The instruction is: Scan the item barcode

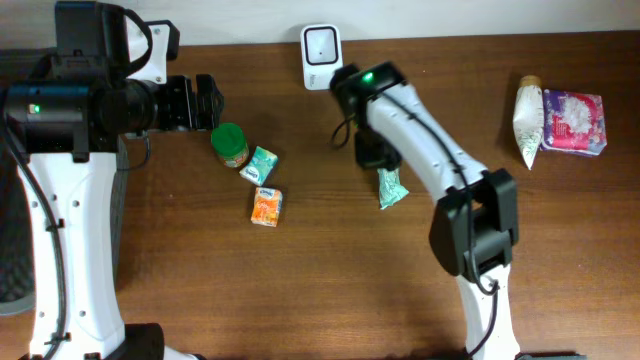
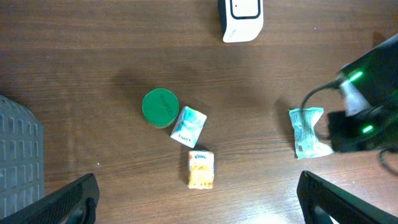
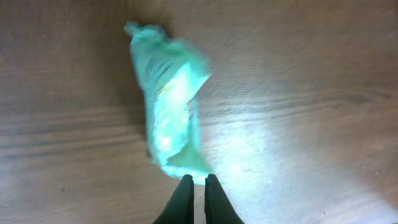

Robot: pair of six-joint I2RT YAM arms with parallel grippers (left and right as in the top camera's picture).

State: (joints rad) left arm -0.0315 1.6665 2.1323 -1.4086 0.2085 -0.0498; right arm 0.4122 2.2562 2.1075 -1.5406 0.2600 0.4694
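Status: scan not done, by my read. My right gripper (image 3: pixel 194 183) has its jaws closed together, tips right at the near edge of the teal packet (image 3: pixel 171 106). The wrist view is blurred there, so I can't tell whether a corner of the film is pinched or the tips are just touching it. The packet looks to be lying flat on the table (image 1: pixel 300 280), crumpled, directly under my right wrist. It sits well short of the scanner (image 1: pixel 320 52), which stands at the far edge of the table facing in. No barcode is readable on the packet in any view, so I don't know which face has it. My left gripper (image 1: pixel 208 102) is wide open, empty and parked beside the green-lidded jar (image 1: pixel 230 143), touching nothing. The small white-and-teal packet (image 1: pixel 262 165) and the orange packet (image 1: pixel 266 206) lie next to the jar, and the white pouch (image 1: pixel 528 120) and pink pack (image 1: pixel 573 122) are far off to my right, none of them in hand. What's left as I see it: get a solid grip, lift, turn the code side to the scanner window and hold it there.
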